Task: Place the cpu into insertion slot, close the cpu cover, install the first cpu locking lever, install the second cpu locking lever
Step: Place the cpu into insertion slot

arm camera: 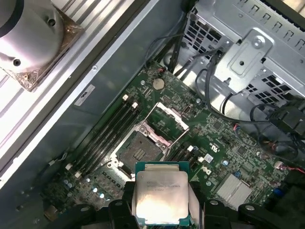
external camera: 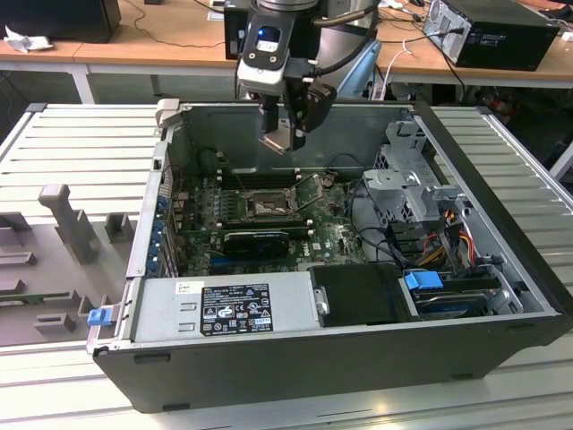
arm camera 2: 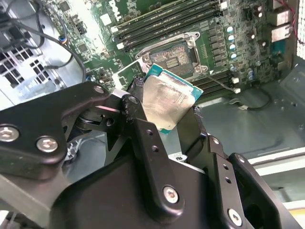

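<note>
My gripper hangs above the open computer case, shut on the cpu. The cpu is a flat square chip with a silver lid and green edge, clamped by two opposite edges between the black fingers; it also shows in the second wrist view. Below it on the green motherboard lies the insertion slot, uncovered, its dark frame and pin field visible in both wrist views and in the exterior view. The cpu cover stands swung open at the slot's right side in the exterior view. The cpu is well above the slot, not touching it.
Memory slots run along one side of the slot, and a long black card lies on the other. A metal drive cage with cables stands on the exterior view's right. The power supply fills the case front. Case walls surround the board.
</note>
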### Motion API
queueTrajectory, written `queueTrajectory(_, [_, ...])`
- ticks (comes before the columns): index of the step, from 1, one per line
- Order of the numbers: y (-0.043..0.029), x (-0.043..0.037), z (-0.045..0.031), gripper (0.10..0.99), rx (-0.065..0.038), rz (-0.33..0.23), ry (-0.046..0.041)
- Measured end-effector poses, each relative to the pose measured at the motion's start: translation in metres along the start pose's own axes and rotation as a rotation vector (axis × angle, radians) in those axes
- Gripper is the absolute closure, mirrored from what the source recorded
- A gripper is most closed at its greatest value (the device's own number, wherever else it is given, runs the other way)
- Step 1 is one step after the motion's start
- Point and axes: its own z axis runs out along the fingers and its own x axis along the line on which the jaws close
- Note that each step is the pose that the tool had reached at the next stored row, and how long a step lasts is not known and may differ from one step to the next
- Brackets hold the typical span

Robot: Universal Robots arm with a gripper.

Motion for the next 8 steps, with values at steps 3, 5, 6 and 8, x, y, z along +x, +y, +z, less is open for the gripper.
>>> queueTrajectory(3, [0.0,0.0,0.0004,0.561,-0.001,0.036,-0.0032])
queueTrajectory(5, [-0.0001,0.0,0.0004,0.561,-0.001,0.061,-0.0054])
queueTrajectory(6, [-0.0001,0.0,0.0004,0.561,-0.001,0.071,-0.0063])
queueTrajectory(8, [-0.0001,0.0,0.0005,0.561,-0.002,0.091,-0.0081])
